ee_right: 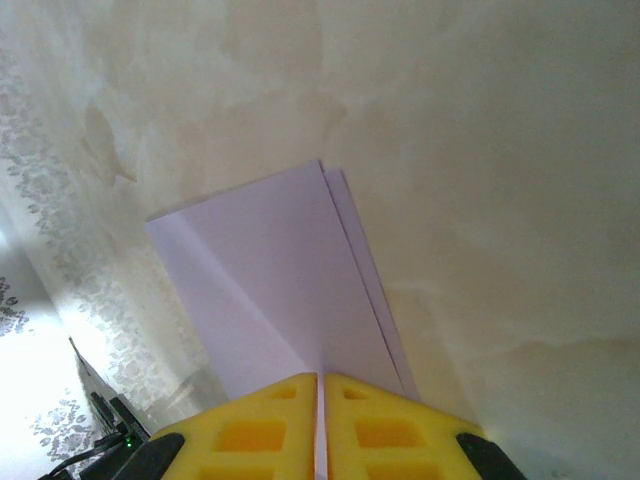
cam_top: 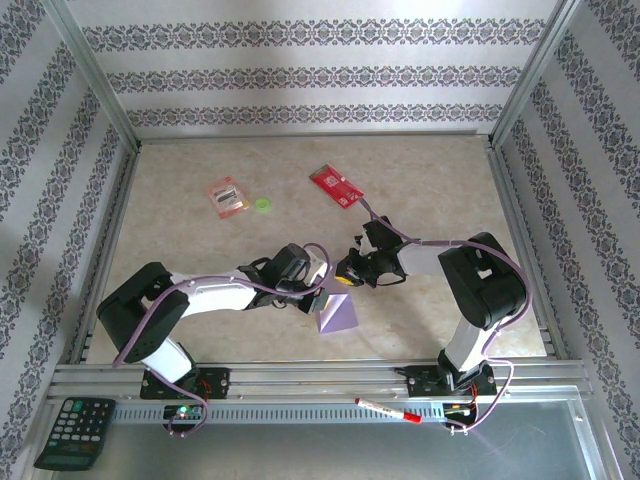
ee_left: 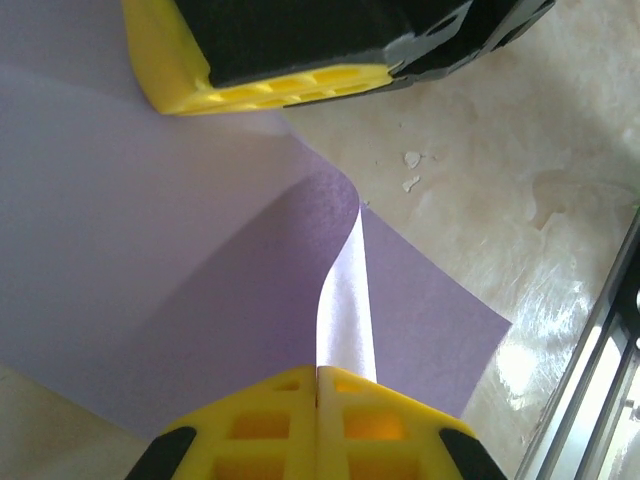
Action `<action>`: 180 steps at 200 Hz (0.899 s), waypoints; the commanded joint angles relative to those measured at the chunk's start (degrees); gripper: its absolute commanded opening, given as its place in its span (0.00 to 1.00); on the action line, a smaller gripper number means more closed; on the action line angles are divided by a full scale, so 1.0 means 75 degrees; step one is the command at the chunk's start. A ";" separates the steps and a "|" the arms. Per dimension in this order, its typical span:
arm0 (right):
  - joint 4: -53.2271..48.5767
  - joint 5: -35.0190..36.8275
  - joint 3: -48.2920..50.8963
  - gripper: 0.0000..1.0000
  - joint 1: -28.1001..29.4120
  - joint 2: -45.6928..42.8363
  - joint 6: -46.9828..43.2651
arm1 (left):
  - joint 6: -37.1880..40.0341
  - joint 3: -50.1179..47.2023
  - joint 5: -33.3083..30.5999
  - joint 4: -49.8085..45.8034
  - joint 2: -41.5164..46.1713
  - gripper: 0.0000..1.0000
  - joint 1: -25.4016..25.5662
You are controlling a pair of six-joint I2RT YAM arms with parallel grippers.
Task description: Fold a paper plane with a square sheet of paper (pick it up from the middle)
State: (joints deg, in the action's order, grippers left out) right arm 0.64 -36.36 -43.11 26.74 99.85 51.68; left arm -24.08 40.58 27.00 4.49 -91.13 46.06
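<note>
Top external view, what shows?
— Both arms meet over a folded lilac paper sheet (cam_top: 338,312) lying near the table's (cam_top: 200,270) front edge. The left gripper (cam_top: 322,292) is at its left side and the right gripper (cam_top: 346,278) is at its far tip.
— Left wrist view?
— Yellow fingers (ee_left: 250,430) are pressed together, pinching a curled-up flap of the sheet (ee_left: 150,280). The right gripper's finger (ee_left: 270,85) hangs just beyond.
— Right wrist view?
— Fingers (ee_right: 380,420) are closed tight on the sheet's (ee_right: 270,280) near edge, with two layers showing along its right side.
</note>
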 commanded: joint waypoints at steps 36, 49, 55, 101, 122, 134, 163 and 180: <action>0.0101 0.0123 0.0191 0.10 -0.0027 0.0104 0.0034 | -0.0366 -0.0376 0.0360 0.0698 -0.0060 0.01 -0.0186; 0.0102 0.0137 0.0211 0.11 -0.0027 0.0103 0.0034 | -0.0416 -0.0427 0.0348 0.0770 -0.0060 0.01 -0.0221; 0.0112 0.0136 0.0223 0.10 -0.0027 0.0105 0.0035 | -0.0434 -0.0449 0.0360 0.0804 -0.0075 0.01 -0.0244; 0.0143 0.0131 0.0217 0.10 0.0008 0.0135 0.0055 | -0.0407 -0.0363 0.0385 0.0739 -0.0171 0.03 -0.0375; 0.0137 0.0137 0.0205 0.10 0.0020 0.0151 0.0047 | -0.0396 -0.0323 0.0458 0.0699 -0.0290 0.03 -0.0423; 0.0145 0.0137 0.0207 0.11 0.0038 0.0151 0.0053 | -0.0405 -0.0324 0.0507 0.0725 -0.0323 0.03 -0.0435; 0.0137 0.0160 0.0229 0.10 0.0032 0.0163 0.0051 | -0.0402 -0.0330 0.0479 0.0709 -0.0350 0.04 -0.0473; 0.0148 0.0172 0.0241 0.10 0.0041 0.0162 0.0058 | -0.0410 -0.0302 0.0499 0.0714 -0.0416 0.03 -0.0505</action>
State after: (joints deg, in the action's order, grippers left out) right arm 1.72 -36.51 -42.59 26.74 99.85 52.14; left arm -26.48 37.78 29.85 8.43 -93.30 43.38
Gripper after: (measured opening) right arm 0.105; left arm 0.049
